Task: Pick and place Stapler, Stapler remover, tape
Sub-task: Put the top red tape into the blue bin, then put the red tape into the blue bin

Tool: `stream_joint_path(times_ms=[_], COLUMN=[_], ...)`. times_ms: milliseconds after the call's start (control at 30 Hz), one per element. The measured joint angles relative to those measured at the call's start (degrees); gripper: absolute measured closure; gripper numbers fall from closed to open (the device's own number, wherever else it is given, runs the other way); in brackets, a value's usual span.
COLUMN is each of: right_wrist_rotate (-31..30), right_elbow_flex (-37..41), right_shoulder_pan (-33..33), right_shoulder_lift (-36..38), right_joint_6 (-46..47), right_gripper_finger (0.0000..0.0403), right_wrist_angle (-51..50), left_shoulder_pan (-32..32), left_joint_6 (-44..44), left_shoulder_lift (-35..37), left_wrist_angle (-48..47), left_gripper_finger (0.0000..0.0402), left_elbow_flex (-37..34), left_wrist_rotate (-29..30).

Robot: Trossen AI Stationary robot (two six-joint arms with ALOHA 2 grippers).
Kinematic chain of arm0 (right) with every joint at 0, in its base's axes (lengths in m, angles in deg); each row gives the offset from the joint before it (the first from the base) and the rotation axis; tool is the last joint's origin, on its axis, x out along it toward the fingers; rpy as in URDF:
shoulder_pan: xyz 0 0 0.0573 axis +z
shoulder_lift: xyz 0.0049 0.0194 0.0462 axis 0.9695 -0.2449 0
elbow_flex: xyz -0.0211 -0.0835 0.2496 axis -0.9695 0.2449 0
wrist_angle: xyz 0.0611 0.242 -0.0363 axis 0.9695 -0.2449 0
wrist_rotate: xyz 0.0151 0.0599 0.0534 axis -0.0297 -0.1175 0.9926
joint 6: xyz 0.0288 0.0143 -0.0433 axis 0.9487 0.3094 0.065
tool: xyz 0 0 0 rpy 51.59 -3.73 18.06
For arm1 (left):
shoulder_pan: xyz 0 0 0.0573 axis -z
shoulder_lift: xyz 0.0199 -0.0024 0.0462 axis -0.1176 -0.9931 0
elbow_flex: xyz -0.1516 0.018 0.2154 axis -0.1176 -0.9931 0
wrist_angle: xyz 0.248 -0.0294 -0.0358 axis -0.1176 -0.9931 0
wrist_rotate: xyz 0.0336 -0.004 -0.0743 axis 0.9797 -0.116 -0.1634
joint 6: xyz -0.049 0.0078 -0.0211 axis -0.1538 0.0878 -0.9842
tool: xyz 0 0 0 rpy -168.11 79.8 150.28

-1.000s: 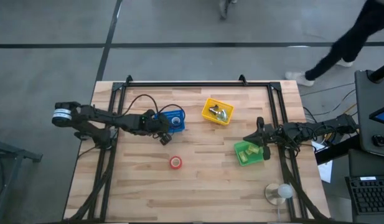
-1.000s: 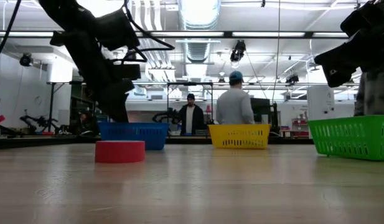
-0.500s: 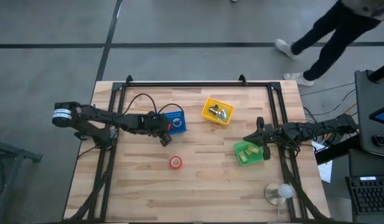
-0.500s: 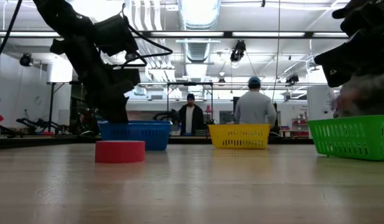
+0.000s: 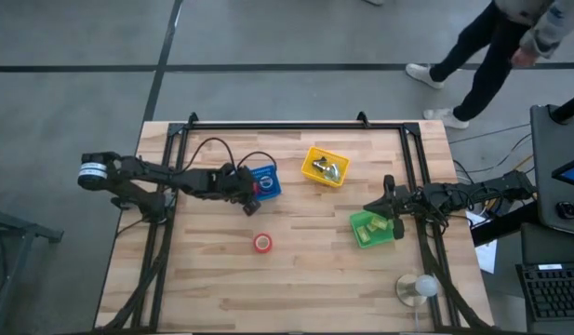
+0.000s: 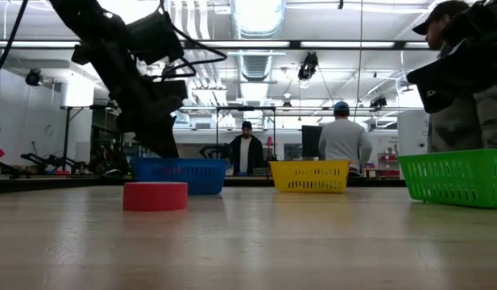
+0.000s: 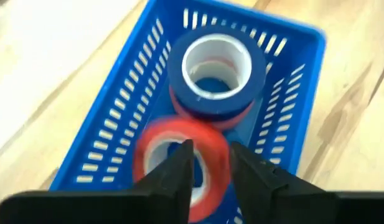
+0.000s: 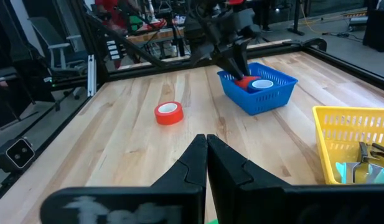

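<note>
Hidden behind the left gripper (image 7: 207,171): the near rim of a red tape roll (image 7: 155,144) in the blue basket (image 7: 120,121), so grip on it not readable; fingers (image 7: 177,174) slightly parted, straddling the rim. Under the blue tape roll (image 7: 216,68), only a red sliver showing. Blue basket's near corner cut off at the edge of the left wrist view. In the low view, basket contents concealed by its wall (image 6: 184,171). Yellow basket (image 8: 353,134) cropped in the right wrist view, its metal pieces (image 5: 327,169) too small to identify from above. Green basket (image 5: 372,228) partly covered by the right gripper (image 5: 387,207).
</note>
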Motion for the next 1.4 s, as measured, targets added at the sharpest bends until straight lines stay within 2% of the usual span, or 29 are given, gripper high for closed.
stream_joint_path(times_ms=[200,333,500,567,733,1133,1400], right_wrist_rotate=[0.00,0.02,0.02,0.04,0.02,0.02,0.04], right_elbow_flex=[0.00,0.00,0.00,0.00,0.02,0.26,0.28], right_shoulder_pan=[0.00,0.00,-0.02,0.00,-0.02,-0.02,-0.02], right_shoulder_lift=[0.00,0.00,0.00,0.00,0.00,0.00,0.00], right_joint_6=[-0.02,-0.02,0.04,0.07,0.20,0.20,0.02], right_gripper_finger=[0.0394,0.0394,0.0394,0.0394,0.0394,0.0394,0.0394], right_wrist_angle=[0.00,-0.04,-0.07,-0.11,-0.08,0.10,0.85], left_shoulder_pan=[0.18,1.84,4.13,5.72,10.73,20.79,24.77], left_joint_6=[1.68,4.39,3.10,3.33,3.96,-1.24,1.33], left_shoulder_lift=[0.52,1.56,2.67,2.88,2.93,2.71,1.69], left_wrist_angle=[-0.08,-0.43,-1.60,-1.38,-1.49,0.13,0.36], left_gripper_finger=[0.0237,0.0216,0.0216,0.0218,0.0220,0.0229,0.0230], left_elbow_flex=[2.66,5.03,7.41,7.92,7.58,6.80,6.18], left_wrist_rotate=[0.02,-0.06,-1.51,-3.94,-5.83,-5.53,-2.46])
